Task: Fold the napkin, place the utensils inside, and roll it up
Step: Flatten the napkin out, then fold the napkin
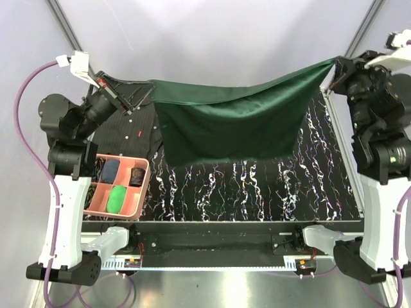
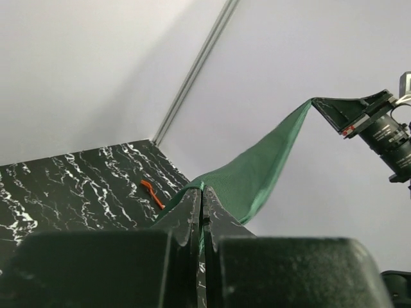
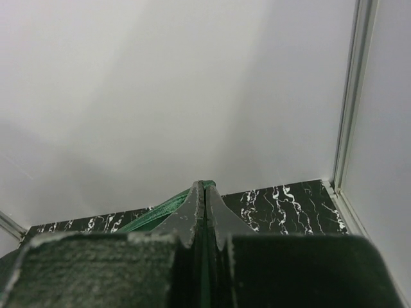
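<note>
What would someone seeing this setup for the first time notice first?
A dark green napkin hangs stretched in mid-air over the far half of the marbled black table, the left gripper and right gripper each shut on a corner. A small orange-red fork lies on the table, and a pink tray sits at the near left.

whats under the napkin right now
The napkin hangs above the table, with a dark shirt showing at its left edge. The left wrist view shows the fork on the table nearby; whether it lies directly beneath is unclear. The cloth covers the rest from above.
</note>
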You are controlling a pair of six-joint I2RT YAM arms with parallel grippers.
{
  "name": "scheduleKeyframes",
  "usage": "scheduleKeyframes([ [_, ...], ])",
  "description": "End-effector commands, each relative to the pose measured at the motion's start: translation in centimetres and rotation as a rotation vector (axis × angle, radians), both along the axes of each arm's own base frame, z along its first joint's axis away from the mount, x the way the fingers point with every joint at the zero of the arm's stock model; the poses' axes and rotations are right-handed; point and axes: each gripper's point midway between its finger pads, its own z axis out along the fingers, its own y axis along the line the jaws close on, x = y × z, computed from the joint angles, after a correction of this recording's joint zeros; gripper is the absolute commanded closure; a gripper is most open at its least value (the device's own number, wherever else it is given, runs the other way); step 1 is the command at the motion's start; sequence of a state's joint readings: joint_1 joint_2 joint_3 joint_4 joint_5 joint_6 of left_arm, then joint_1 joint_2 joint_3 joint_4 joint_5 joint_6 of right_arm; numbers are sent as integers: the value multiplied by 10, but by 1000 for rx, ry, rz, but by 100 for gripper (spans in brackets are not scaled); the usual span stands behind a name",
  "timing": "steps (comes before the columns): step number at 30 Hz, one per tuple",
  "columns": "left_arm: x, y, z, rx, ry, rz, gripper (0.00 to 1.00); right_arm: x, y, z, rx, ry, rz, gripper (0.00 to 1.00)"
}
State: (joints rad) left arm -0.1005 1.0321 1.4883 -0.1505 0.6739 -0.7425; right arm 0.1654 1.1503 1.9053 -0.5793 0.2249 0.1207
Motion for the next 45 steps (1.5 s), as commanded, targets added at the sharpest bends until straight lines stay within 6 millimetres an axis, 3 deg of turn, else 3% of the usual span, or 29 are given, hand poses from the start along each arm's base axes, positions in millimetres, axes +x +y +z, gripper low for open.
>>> scheduleKeyframes([
  [1,58,-1,-46,-18,122,-30,100,69,3,-48,-8,158,-48,100],
  [6,141,13,-124,-42,315,-4,100,153,9,-128,-54,364,-90,100],
  [7,166,11,-158,-38,398,-24,100,182,11,-166,-70,445,-98,100],
  [9,192,10,-182,-31,450,-34,100,211,11,-197,-70,501,-97,100],
  [10,217,10,-223,-28,542,-32,100,238,14,-244,-80,591,-94,100],
  [12,241,10,-244,-30,582,-38,86,263,10,-269,-58,625,-96,100],
  [13,261,22,-279,-38,655,-11,70,283,10,-313,-58,696,-90,100],
  [14,274,27,-280,-42,650,6,60,293,8,-329,-39,723,-62,100],
  [15,283,29,-290,-38,668,27,37,307,10,-322,-11,694,-40,86],
  [16,300,34,-302,-28,679,61,28,321,12,-363,-5,764,-11,73],
  [17,306,35,-307,-23,687,66,23,320,22,-376,11,817,62,53],
  [18,309,33,-310,-18,697,62,12,331,25,-351,5,757,97,26],
  [19,312,33,-314,-18,703,60,9,336,28,-374,-2,799,114,19],
  [22,306,32,-308,11,672,68,6,330,41,-359,5,791,198,9],
  [24,298,33,-297,22,646,78,5,321,43,-366,6,825,216,7],
  [26,286,32,-304,39,659,79,5,308,42,-345,1,806,215,7],
  [27,279,32,-292,45,635,92,5,298,40,-363,6,862,208,7],
  [28,271,31,-298,67,636,95,5,288,39,-346,4,845,204,7],
  [29,265,31,-299,83,642,103,5,280,37,-349,2,863,189,7],
  [30,257,36,-293,101,646,131,5,267,34,-370,11,926,175,7],
  [31,249,39,-299,129,655,145,5,256,29,-357,7,916,148,7],
  [32,242,41,-302,143,674,159,5,239,25,-380,12,986,125,7],
  [34,222,34,-293,190,646,172,4,215,14,-370,33,990,52,7],
  [35,211,33,-296,216,675,173,4,192,10,-396,40,1068,22,8],
  [37,194,36,-284,289,636,194,4,164,4,-389,104,1063,-50,7],
  [38,182,37,-287,316,662,192,4,140,3,-415,149,1133,-84,7],
  [39,173,38,-276,330,634,197,4,126,2,-411,175,1126,-99,7],
  [41,154,40,-284,379,658,181,3,92,1,-445,232,1226,-120,6],
  [45,129,55,-287,493,637,223,3,43,-9,-477,416,1309,-178,7],
])
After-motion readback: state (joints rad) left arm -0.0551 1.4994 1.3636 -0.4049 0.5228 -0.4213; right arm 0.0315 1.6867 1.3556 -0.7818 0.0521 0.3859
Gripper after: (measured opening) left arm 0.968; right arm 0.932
